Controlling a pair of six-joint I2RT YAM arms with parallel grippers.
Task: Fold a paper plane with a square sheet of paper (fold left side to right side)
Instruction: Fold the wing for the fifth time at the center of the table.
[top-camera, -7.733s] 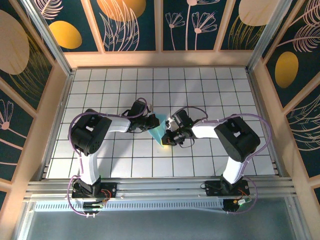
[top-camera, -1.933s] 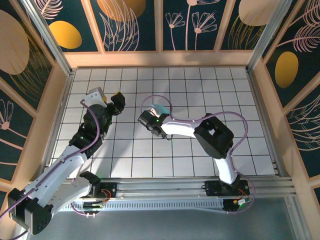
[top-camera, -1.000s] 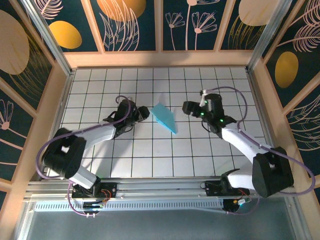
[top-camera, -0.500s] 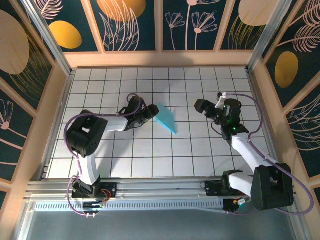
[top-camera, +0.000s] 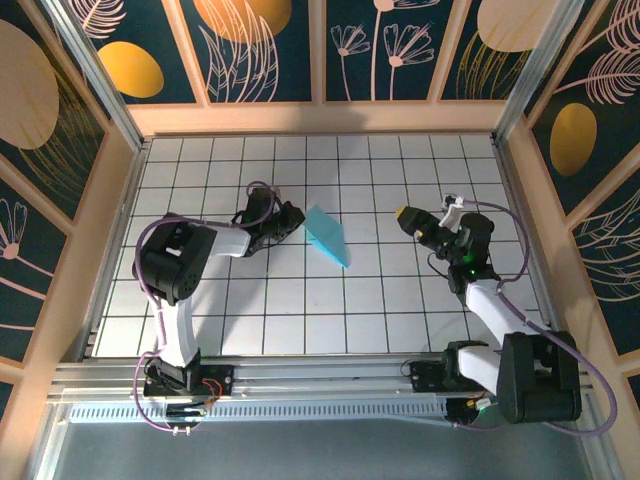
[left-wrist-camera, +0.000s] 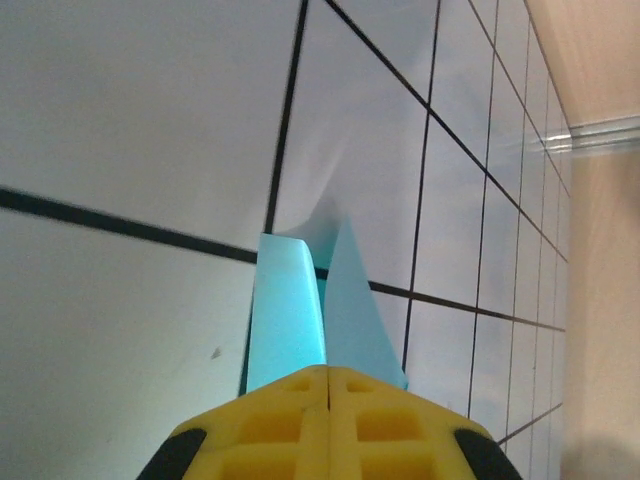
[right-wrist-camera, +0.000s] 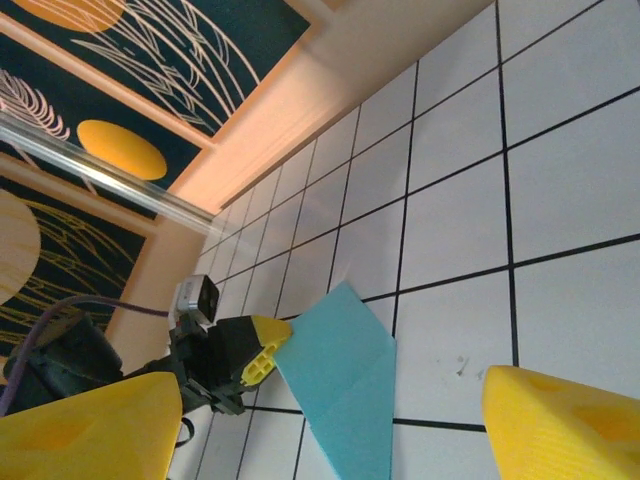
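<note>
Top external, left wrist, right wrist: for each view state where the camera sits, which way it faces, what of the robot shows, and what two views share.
Top external: above and behind the bases, looking down on the table; both arms show.
Left wrist: on the left arm, looking low along the table; its yellow fingers show, jaws shut on the light-blue paper.
Right wrist: on the right arm, facing across the table toward the left arm; its yellow fingers show, jaws open.
Shared: both wrist views show the paper.

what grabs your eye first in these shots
A folded light-blue paper lies in the middle of the white tiled table. The left gripper is shut on its edge; the right gripper hangs open off to the right, apart from it.
</note>
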